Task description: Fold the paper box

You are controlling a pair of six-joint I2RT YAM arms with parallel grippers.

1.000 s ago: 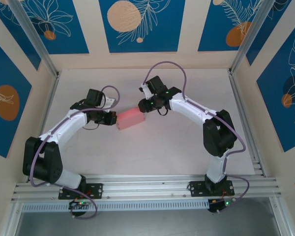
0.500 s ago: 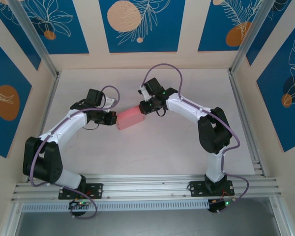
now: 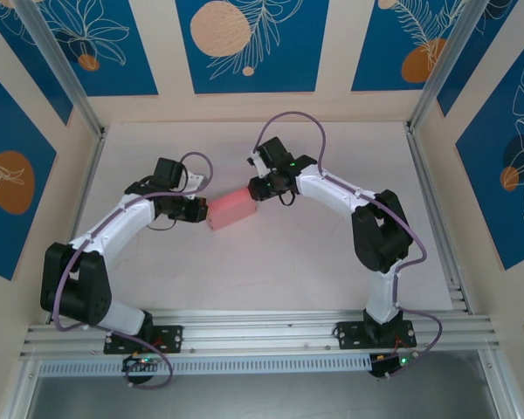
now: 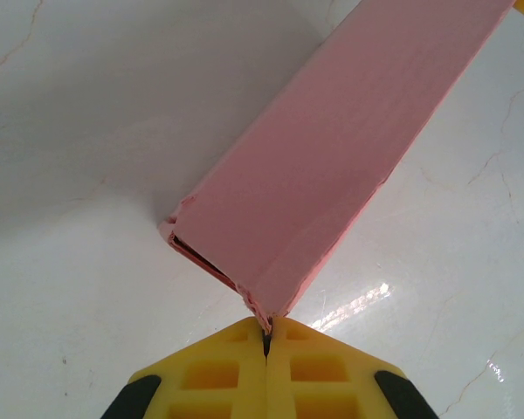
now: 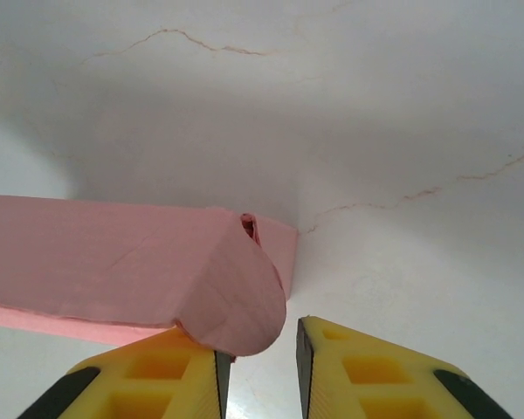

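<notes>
Bright, even light from overhead fills the top external view: the white table (image 3: 271,262) is sharp from edge to edge, shadows under the arms are faint, and the paper box (image 3: 233,209) glows a saturated pink. The 2 wrist views are closer and moodier. In the left wrist view a soft grey shadow spreads up and left of the box, and small streaks of glare glint on the glossy tabletop at lower right. In the right wrist view a broad, dim shadow lies on the table behind the box.
</notes>
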